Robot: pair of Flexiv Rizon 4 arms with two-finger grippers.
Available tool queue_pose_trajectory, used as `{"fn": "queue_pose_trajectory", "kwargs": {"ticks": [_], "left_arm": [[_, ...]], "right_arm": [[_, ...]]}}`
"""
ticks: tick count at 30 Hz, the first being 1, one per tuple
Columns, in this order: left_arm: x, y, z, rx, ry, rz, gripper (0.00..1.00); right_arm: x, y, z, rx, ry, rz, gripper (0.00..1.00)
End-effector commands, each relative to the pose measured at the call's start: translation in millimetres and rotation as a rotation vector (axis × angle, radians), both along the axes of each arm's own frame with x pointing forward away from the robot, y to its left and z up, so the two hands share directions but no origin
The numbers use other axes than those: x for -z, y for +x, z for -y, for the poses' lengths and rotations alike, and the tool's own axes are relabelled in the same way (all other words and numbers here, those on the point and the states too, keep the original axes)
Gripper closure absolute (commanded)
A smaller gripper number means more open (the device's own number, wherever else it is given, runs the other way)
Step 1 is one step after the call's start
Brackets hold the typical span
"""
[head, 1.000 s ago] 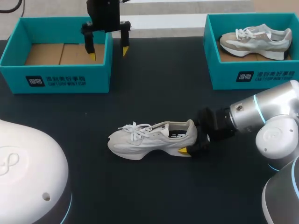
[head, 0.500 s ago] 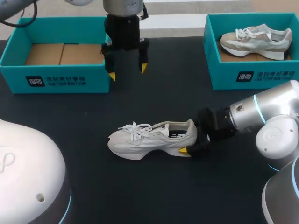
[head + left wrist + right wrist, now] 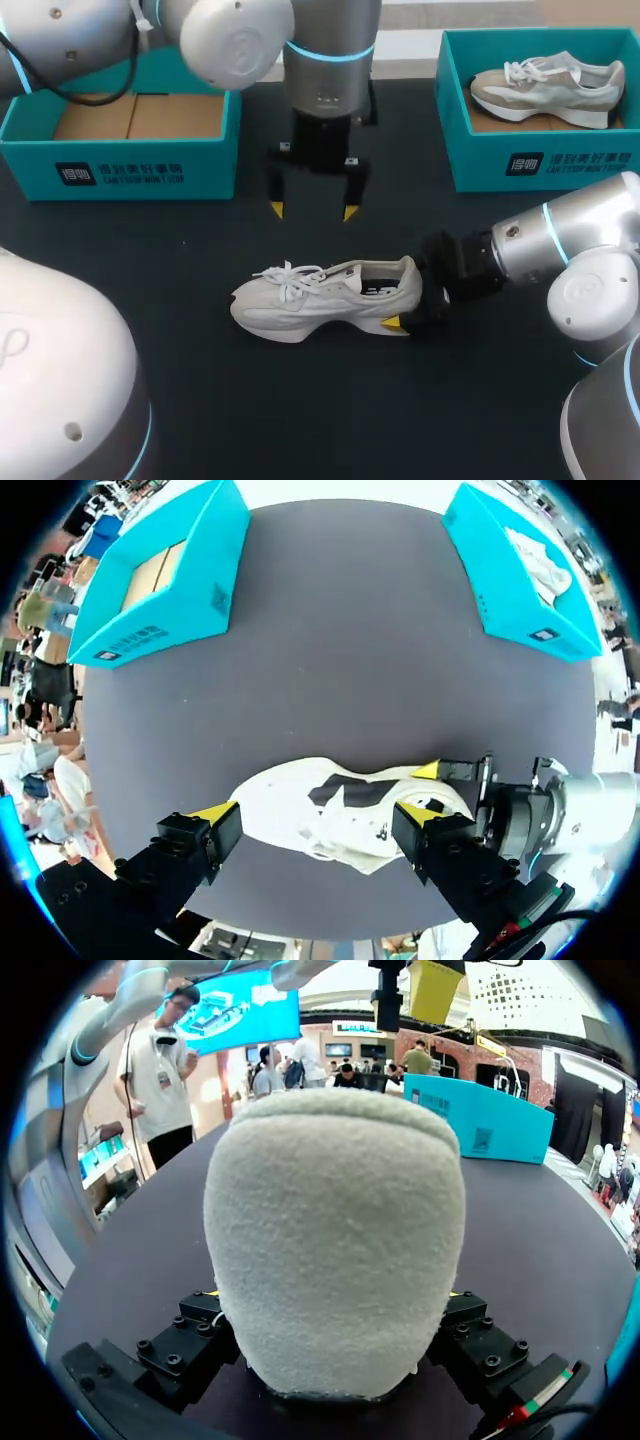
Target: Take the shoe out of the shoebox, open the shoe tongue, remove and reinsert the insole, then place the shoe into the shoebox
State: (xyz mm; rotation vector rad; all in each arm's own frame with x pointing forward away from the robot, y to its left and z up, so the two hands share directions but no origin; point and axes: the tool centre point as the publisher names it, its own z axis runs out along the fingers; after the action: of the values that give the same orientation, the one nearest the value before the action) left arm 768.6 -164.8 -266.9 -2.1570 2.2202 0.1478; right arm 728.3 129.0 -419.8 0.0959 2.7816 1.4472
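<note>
Far-left corner of the table (image 3: 300, 400): teal left shoebox (image 3: 120, 165), cardboard floor showing.

Left gripper (image 3: 313, 210): hangs above the table just behind the shoe, fingers pointing down and spread wide, gripping nothing.

Mid-table: white shoe (image 3: 325, 298) on its sole, toe toward the left edge, heel toward the right, laces tied.

Right gripper (image 3: 405, 305): low at the heel, one finger on each side of it, clamped on the shoe.

Far-right corner: teal right shoebox (image 3: 540, 165) with a second shoe (image 3: 545, 90) inside.
</note>
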Motion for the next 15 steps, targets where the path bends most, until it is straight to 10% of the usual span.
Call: {"fn": "queue_pose_trajectory", "kwargs": {"ticks": [1,15], "left_arm": [[1,-5.9,-1,0.025,-0.005,0.021,0.0],[9,-21.0,5,0.175,-0.031,0.102,0.0]], "right_arm": [[-1,-0.2,-1,0.002,-0.004,0.0,1.0],[-1,-0.2,-1,0.002,-0.004,0.0,1.0]]}}
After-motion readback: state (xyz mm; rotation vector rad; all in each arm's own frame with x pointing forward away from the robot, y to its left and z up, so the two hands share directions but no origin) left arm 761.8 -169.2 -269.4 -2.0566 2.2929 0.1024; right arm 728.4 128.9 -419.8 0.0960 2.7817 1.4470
